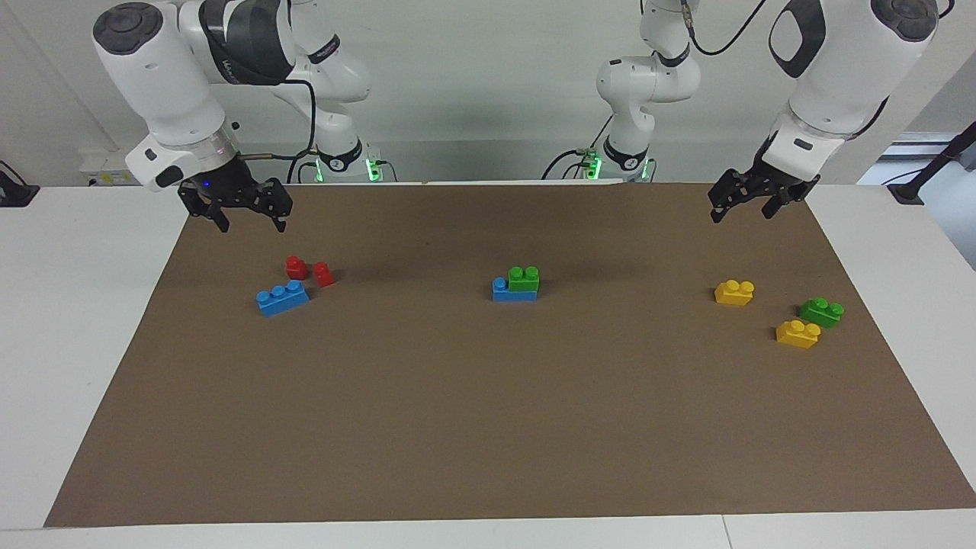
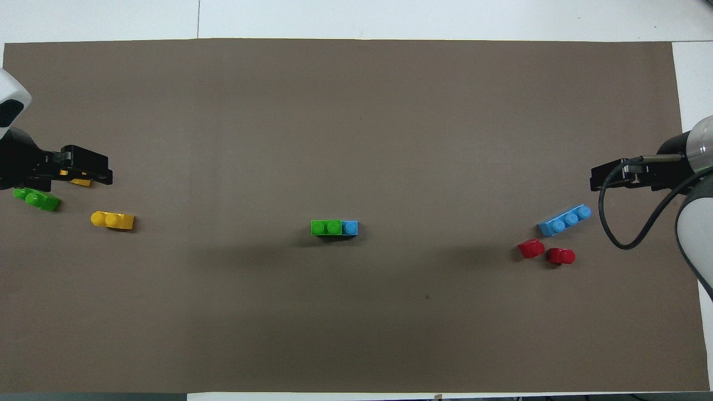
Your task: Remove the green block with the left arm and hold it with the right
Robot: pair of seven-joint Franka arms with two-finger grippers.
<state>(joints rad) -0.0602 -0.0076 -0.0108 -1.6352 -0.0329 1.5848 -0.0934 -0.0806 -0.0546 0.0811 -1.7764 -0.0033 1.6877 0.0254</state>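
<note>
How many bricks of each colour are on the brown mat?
Blue bricks: 2
Green bricks: 2, one stacked on a blue brick, one loose
Yellow bricks: 2
Red bricks: 2
Total: 8

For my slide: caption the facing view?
Green block stacked on blue brick mid-table; both grippers, left and right, hover open.
</note>
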